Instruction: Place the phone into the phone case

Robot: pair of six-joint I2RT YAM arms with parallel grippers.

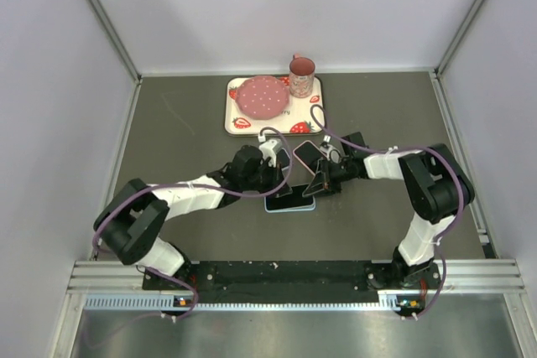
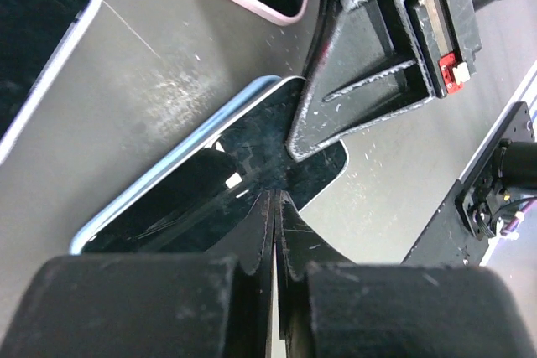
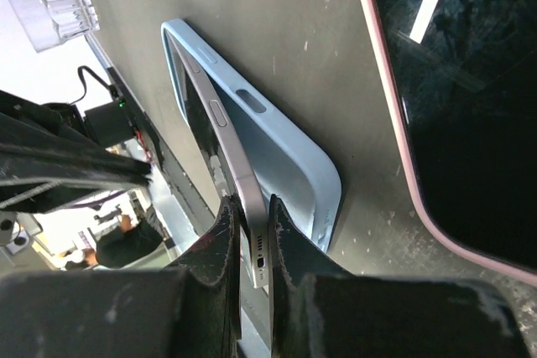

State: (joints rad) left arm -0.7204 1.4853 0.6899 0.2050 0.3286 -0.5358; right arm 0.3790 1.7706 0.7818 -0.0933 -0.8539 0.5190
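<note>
Right gripper (image 3: pixel 249 207) pinches the slim silver-edged black phone (image 3: pixel 237 165), tilted into the light-blue rubber case (image 3: pixel 285 136); left gripper (image 2: pixel 275 200), closed and empty, sits at the case's eleven o'clock.

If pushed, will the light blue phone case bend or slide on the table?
Likely it flexes slightly: the light blue phone case has thin, soft-looking walls. It looks light and lies flat on the smooth table, so it may slide, though the phone tilted into it could pin it.
</note>
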